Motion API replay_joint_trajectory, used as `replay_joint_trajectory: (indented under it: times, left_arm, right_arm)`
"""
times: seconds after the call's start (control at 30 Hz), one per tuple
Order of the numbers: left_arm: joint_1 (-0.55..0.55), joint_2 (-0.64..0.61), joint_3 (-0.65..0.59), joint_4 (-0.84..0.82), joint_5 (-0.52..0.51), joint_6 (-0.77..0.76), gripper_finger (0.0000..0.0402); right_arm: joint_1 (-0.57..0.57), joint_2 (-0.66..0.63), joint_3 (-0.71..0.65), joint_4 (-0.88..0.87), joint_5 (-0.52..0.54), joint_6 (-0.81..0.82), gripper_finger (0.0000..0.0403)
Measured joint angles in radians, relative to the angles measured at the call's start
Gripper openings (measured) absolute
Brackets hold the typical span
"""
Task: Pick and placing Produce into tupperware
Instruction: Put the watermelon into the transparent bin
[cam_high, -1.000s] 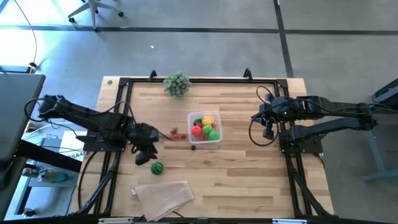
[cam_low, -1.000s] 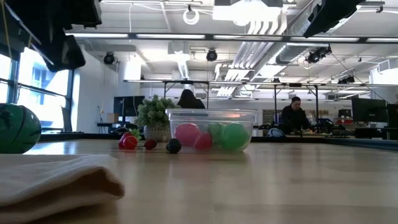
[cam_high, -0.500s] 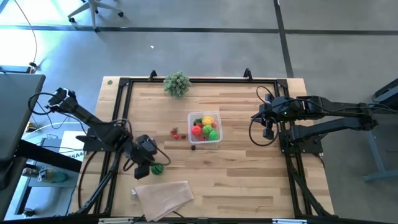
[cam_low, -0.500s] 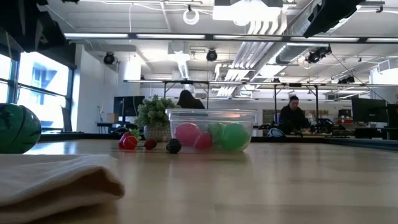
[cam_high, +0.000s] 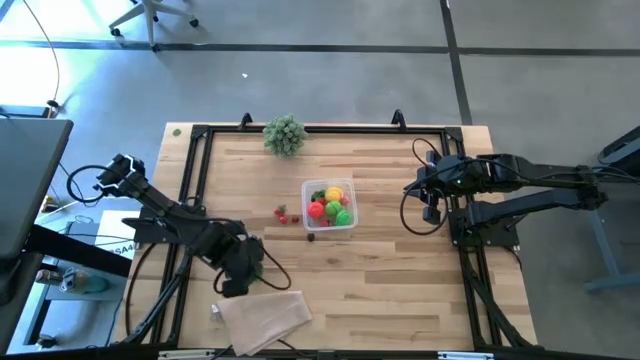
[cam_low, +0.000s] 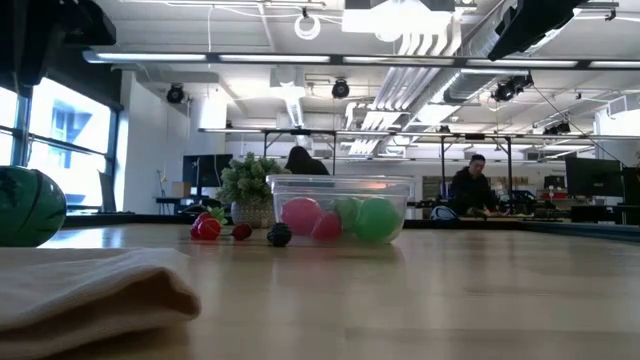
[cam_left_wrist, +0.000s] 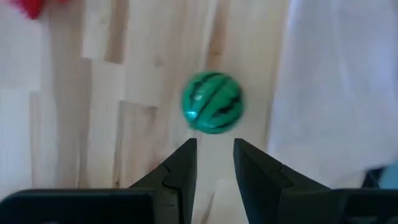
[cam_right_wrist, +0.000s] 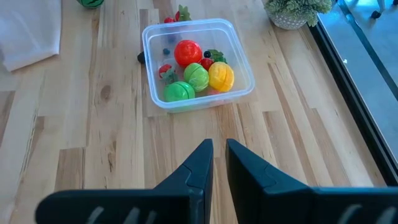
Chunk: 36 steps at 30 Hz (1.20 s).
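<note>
**Left arm hanging over the striped melon ball, right arm waiting at the far side**

While the lights are glowing along the open ceiling, the room beyond the table is stretching back as a wide workshop of white ducts, desks and screens, and two people (cam_low: 475, 186) are sitting far off behind the bench. Grey concrete floor is showing all around the pale wooden table (cam_high: 400, 270), which is sitting inside a black metal frame.

On that planked top, the right arm is reaching in from the right edge and idling, its right gripper (cam_high: 432, 205) well apart from the tupperware, with its fingers (cam_right_wrist: 200, 163) standing only slightly apart and holding nothing. The left arm is bending in from the left edge, and its left gripper (cam_high: 243, 262) is hanging directly above the watermelon ball (cam_left_wrist: 212, 102), fingers parted narrowly and not touching it.

A folded beige cloth (cam_high: 262, 312) is lying near the front edge, just beside that ball. A bushy grey-green plant (cam_high: 284, 134) is standing at the back rail.

The tupperware (cam_high: 350, 224) is sitting near the middle of the table, and it is holding a red piece, two green ones, a yellow one and some smaller bits. Just outside its left wall, small red berries (cam_high: 283, 214) are lying loose, and a dark berry (cam_high: 310, 237) is lying by its front corner.
</note>
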Motion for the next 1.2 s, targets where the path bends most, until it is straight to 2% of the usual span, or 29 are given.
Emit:
replay_joint_trajectory:
  times: [0.1, 0.17, 0.37, 0.47, 0.87, 1.2]
  left_arm:
    - [0.000, 0.011, 0.016, 0.043, 0.068, 0.073, 0.0096]
    - [0.000, 0.011, 0.016, 0.074, 0.073, 0.123, 0.0096]
    - [0.000, 0.011, 0.016, 0.082, -0.026, 0.259, 0.0100]
    - [0.000, 0.011, 0.016, 0.073, -0.033, 0.278, 0.0117]
    - [0.000, 0.011, -0.002, 0.097, -0.069, 0.187, 0.0239]
    - [0.000, 0.011, -0.131, 0.188, -0.024, 0.153, 0.0276]
  right_arm:
    - [0.000, 0.000, 0.000, 0.000, 0.000, 0.000, 0.0034]
    - [0.000, 0.000, 0.000, 0.000, 0.000, 0.000, 0.0034]
    - [0.000, 0.000, 0.000, 0.000, 0.000, 0.000, 0.0034]
    - [0.000, 0.000, 0.000, 0.000, 0.000, 0.000, 0.0034]
    - [0.000, 0.000, 0.000, 0.000, 0.000, 0.000, 0.0034]
    - [0.000, 0.000, 0.000, 0.000, 0.000, 0.000, 0.0034]
